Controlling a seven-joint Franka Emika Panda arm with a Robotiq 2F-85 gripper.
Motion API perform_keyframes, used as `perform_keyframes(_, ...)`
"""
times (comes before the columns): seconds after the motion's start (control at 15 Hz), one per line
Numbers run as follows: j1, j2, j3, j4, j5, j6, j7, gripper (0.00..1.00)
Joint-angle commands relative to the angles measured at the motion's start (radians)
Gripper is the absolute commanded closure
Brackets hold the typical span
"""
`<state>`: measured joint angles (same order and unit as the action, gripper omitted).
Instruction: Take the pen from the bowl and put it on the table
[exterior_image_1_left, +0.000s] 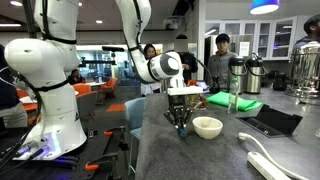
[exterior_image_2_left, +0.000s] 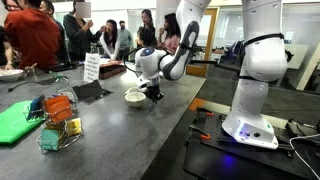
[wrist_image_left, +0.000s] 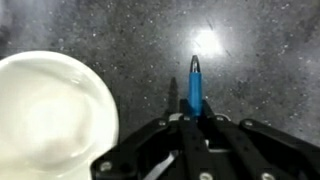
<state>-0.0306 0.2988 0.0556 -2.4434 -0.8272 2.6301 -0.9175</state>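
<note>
A thin blue pen (wrist_image_left: 195, 88) is out of the bowl, pinched at its near end between the closed fingers of the gripper (wrist_image_left: 195, 120). In the wrist view its long axis runs straight out from the fingertips, tip pointing away over the dark speckled table (wrist_image_left: 260, 50); whether the tip touches the surface cannot be told. The cream-white bowl (wrist_image_left: 45, 115) sits just beside the pen, to the left in this view, and looks empty. In both exterior views the arm reaches over the counter with its wrist bent down, so the gripper (exterior_image_1_left: 180, 116) hangs close to the tabletop beside the bowl (exterior_image_1_left: 207, 126). The next move likely calls for lowering and releasing, clear of the bowl's rim
</note>
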Motion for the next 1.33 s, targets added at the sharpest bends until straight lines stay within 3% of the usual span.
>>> perform_keyframes(0.0,0.009,0.004,-0.011,0.002,-0.065,0.007,-0.027,0.6)
perform_keyframes(0.27,0.008,-0.021,-0.003,-0.015,-0.092,-0.007,-0.023,0.31)
perform_keyframes(0.53,-0.019,-0.084,0.041,-0.061,0.083,0.018,-0.045,0.02)
perform_keyframes(0.8,-0.016,-0.177,0.071,-0.118,0.353,0.08,-0.084,0.0)
perform_keyframes(1.27,0.012,-0.287,0.059,-0.106,0.859,0.072,-0.111,0.0)
